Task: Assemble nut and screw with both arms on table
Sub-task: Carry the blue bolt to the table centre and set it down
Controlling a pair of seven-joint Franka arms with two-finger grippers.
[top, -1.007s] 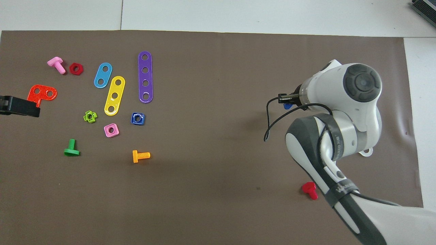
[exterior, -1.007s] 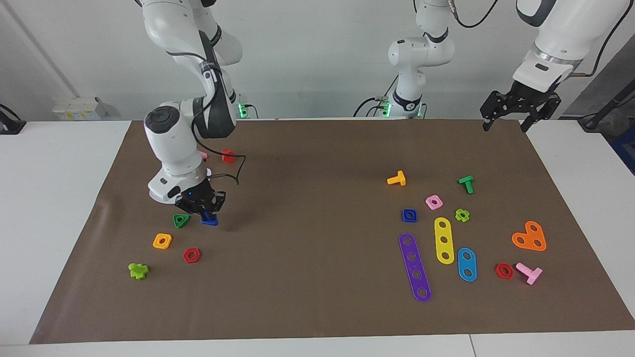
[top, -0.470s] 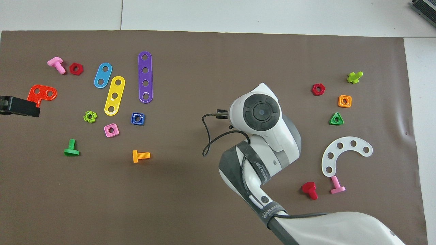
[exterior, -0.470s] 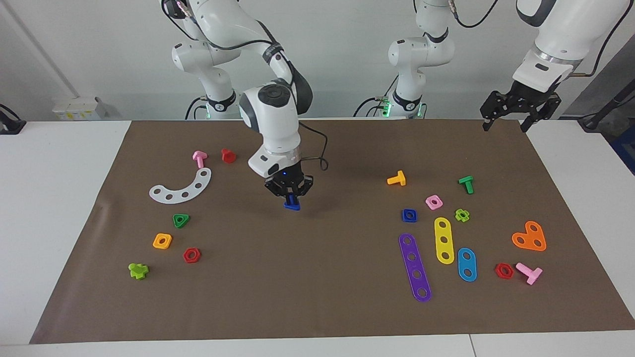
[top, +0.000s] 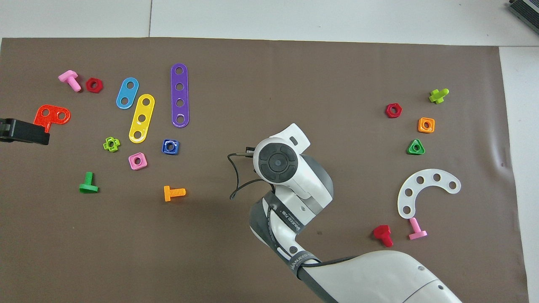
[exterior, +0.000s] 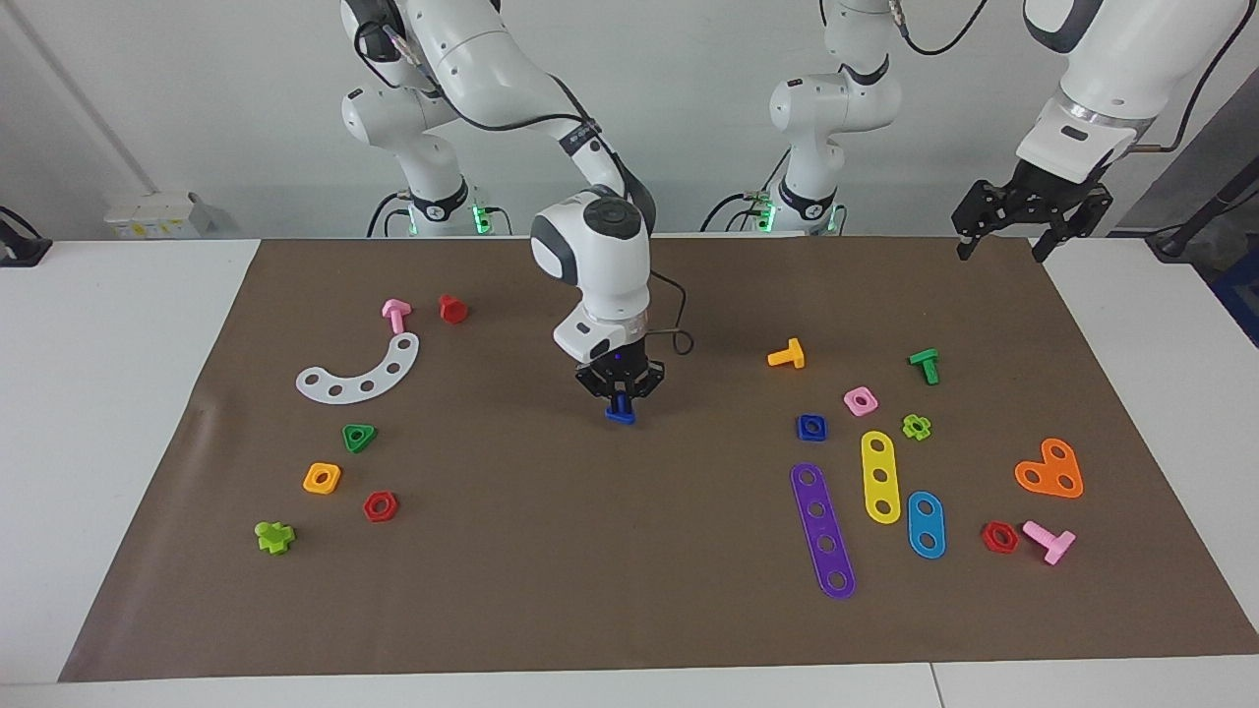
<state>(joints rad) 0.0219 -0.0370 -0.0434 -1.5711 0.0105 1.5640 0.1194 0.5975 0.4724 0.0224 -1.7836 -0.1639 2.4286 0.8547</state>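
Screw (exterior: 620, 414): blue, hanging head-down from the right gripper (exterior: 620, 395) over the bare middle of the mat (exterior: 610, 580), fingers clamped on its shaft. Nut (exterior: 811, 427): blue square, flat on the mat toward the left arm's end, just beside the pink nut (exterior: 860, 400). Judgement: keep the screw steady and upright in transit so the 2 parts can meet squarely. Left gripper (exterior: 1029, 216): spread wide, empty, waiting over the mat's edge at its own end.

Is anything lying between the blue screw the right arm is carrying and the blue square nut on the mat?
Nothing visible. The right gripper holds the small blue plastic screw over bare brown mat, and the stretch toward the blue plastic square nut is bare; the orange screw lies nearer the robots, off that line.
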